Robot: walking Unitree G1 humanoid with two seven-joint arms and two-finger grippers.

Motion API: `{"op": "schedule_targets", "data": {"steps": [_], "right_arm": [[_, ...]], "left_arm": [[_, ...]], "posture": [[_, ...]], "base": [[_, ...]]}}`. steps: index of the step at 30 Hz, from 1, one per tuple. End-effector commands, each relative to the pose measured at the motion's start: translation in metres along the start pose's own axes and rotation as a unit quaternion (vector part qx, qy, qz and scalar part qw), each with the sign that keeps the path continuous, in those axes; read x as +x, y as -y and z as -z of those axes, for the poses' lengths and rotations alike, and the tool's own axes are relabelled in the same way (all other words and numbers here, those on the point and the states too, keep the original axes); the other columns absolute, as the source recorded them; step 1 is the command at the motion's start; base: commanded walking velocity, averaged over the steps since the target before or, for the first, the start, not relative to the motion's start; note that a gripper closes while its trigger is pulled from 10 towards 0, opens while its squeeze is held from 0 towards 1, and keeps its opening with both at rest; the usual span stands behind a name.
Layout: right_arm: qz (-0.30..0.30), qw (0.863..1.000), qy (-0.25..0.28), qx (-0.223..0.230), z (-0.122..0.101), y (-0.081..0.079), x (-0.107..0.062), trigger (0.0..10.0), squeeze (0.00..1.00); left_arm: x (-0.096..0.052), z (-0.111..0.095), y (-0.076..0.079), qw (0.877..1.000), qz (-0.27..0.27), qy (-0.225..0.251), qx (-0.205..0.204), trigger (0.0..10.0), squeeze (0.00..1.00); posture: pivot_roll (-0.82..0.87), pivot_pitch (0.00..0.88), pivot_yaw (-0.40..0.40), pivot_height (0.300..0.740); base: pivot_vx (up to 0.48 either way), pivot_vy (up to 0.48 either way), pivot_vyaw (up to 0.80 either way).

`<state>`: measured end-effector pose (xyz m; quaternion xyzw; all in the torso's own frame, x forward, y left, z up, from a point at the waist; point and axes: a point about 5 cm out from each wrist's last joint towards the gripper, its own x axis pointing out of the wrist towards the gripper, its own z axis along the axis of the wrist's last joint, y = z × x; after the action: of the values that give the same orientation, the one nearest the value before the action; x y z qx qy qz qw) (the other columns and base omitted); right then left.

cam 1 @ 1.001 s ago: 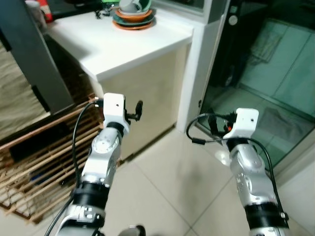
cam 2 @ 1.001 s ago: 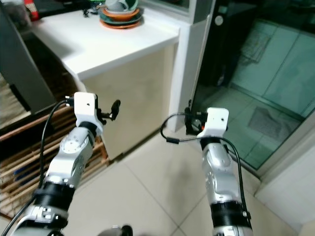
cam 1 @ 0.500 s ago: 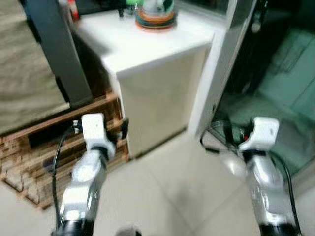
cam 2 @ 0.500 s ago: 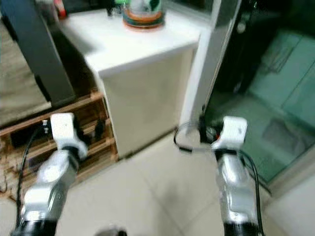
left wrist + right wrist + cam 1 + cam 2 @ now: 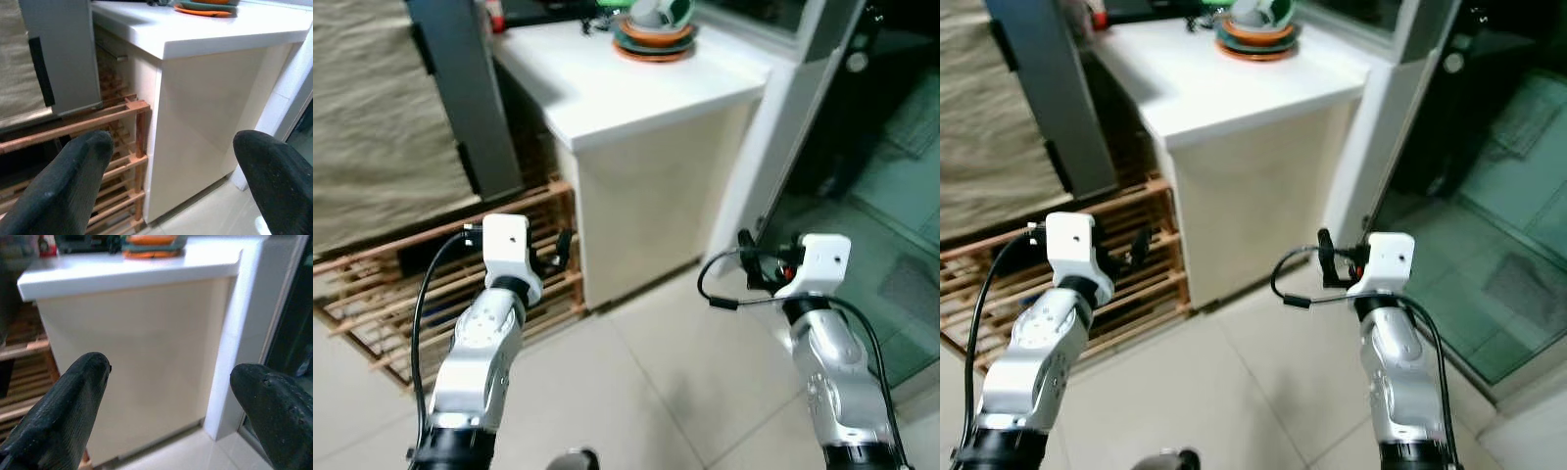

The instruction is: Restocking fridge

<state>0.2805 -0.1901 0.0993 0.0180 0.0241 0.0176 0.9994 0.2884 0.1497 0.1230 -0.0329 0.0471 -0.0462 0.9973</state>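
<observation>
While apart, left tool (image 5: 171,186) fingers (image 5: 73,181).

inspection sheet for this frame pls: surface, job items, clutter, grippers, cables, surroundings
Surface: white counter on a cream cabinet; tiled floor below.
Job's things: nothing seen; no fridge or stock identifiable.
Clutter: stack of dishes at the counter's far end, a cup on top.
Grippers: left gripper open, empty, facing the cabinet; right gripper open, empty, likewise.
Cables: black cable looping along the left arm; another cable at the right wrist.
Surroundings: wooden slatted rack left of the cabinet; glass door to the right.
</observation>
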Motion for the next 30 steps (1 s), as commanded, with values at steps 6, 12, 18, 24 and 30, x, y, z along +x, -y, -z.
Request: {"op": "schedule_targets", "data": {"steps": [6,12,18,24,30], "right_arm": [[0.009,1.0,0.01,0.011,-0.007,-0.002,0.007,10.0,0.0],[0.034,0.998,0.044,0.025,-0.014,0.004,0.005,10.0,0.0],[0.021,0.999,0.041,0.023,-0.01,-0.002,0.008,10.0,0.0],[0.002,0.999,0.041,0.029,-0.01,-0.011,0.012,10.0,0.01],[0.01,0.999,0.029,0.044,-0.005,-0.012,0.011,10.0,0.01]], "left_arm": [[0.004,-0.005,-0.008,0.999,-0.032,0.007,-0.006,10.0,0.0],[0.002,-0.003,-0.009,0.999,-0.01,0.019,0.031,10.0,0.0],[0.006,-0.004,-0.008,1.0,-0.015,0.017,0.013,10.0,0.0],[0.012,-0.008,-0.008,1.0,-0.014,0.024,-0.006,10.0,0.0],[0.015,-0.009,-0.01,1.0,-0.009,0.014,-0.007,10.0,0.0]], "posture": [[-0.13,0.0,0.006,0.74],[-0.13,0.0,0.015,0.74],[-0.13,0.0,0.026,0.74],[-0.13,0.0,0.03,0.74],[-0.1,0.0,0.009,0.74]], "base": [[0.462,0.0,0.0],[0.454,0.0,0.0],[0.288,0.0,0.52],[0.0,0.0,0.71],[0.0,0.0,0.63]]}}
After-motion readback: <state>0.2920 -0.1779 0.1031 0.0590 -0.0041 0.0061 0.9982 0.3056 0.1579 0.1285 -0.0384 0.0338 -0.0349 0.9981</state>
